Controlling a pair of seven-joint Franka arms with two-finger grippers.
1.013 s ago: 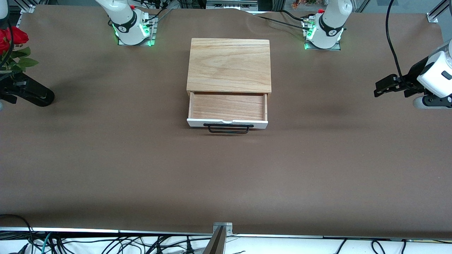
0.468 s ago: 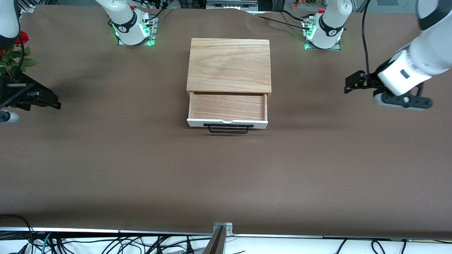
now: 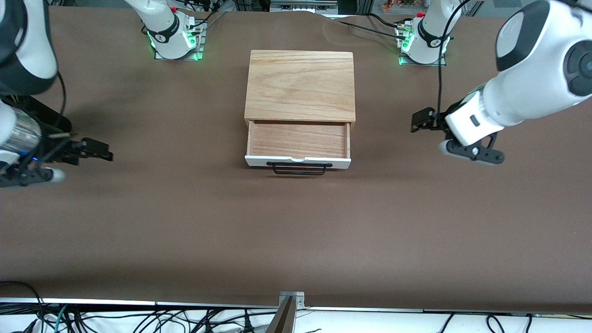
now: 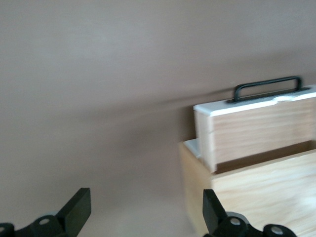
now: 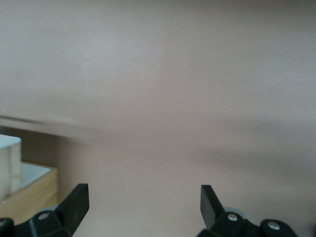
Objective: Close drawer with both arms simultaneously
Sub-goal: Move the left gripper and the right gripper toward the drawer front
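The drawer point(image 3: 298, 138) stands pulled out of the oak-coloured box point(image 3: 300, 85), its white front panel point(image 3: 297, 161) and black wire handle point(image 3: 299, 169) facing the front camera. My left gripper point(image 3: 420, 121) is open over the bare table cover, apart from the drawer toward the left arm's end. The left wrist view shows its open gripper point(image 4: 146, 212), the drawer's side point(image 4: 256, 131) and the handle point(image 4: 269, 86). My right gripper point(image 3: 99, 151) is open over the cover toward the right arm's end. The right wrist view shows its open gripper point(image 5: 144, 210) and the drawer's white corner point(image 5: 9, 165).
A brown cover point(image 3: 296, 231) lies over the whole table. A black vase point(image 3: 48, 115) shows partly under the right arm at that arm's end of the table. The arm bases point(image 3: 173, 34) stand along the table's edge farthest from the front camera.
Both grippers have swung in from the table's ends toward the drawer and come lower in the front view. The drawer has not moved.
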